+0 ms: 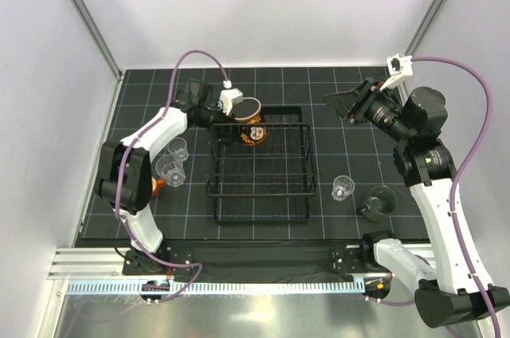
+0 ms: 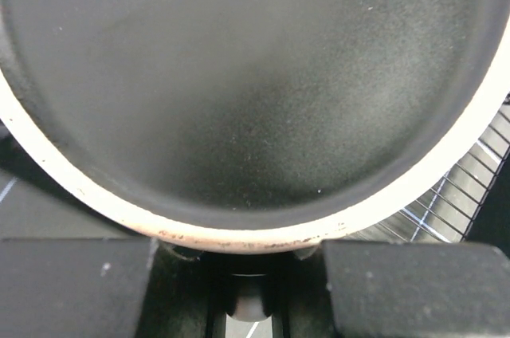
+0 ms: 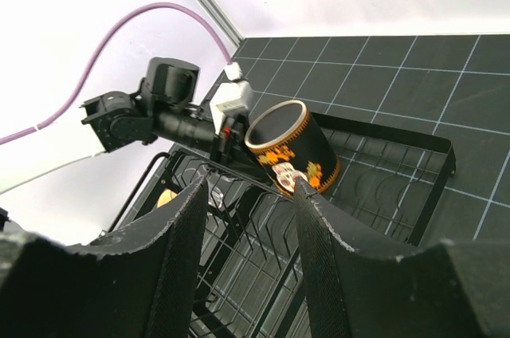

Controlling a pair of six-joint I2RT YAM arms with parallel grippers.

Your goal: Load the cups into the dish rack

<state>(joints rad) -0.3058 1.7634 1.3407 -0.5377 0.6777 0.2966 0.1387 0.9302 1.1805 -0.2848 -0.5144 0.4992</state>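
My left gripper point(image 1: 232, 112) is shut on the large mug point(image 1: 253, 124), dark with an orange pattern, and holds it tilted over the far left corner of the black wire dish rack point(image 1: 259, 193). In the left wrist view the mug's dark round end with a pale rim point(image 2: 255, 115) fills the frame above my left gripper point(image 2: 239, 262). The right wrist view shows the mug point(image 3: 291, 147) over the rack point(image 3: 442, 151). My right gripper point(image 1: 345, 105) point(image 3: 250, 186) is open, empty and raised right of the rack. Two clear cups point(image 1: 177, 148) point(image 1: 169, 169) and the orange cup point(image 1: 157, 184) stand left of the rack.
A third clear cup point(image 1: 343, 187) and the grey-green cup point(image 1: 378, 202) stand right of the rack on the black gridded mat point(image 1: 335, 83). White walls enclose the cell on the far, left and right sides. A purple cable runs along each arm.
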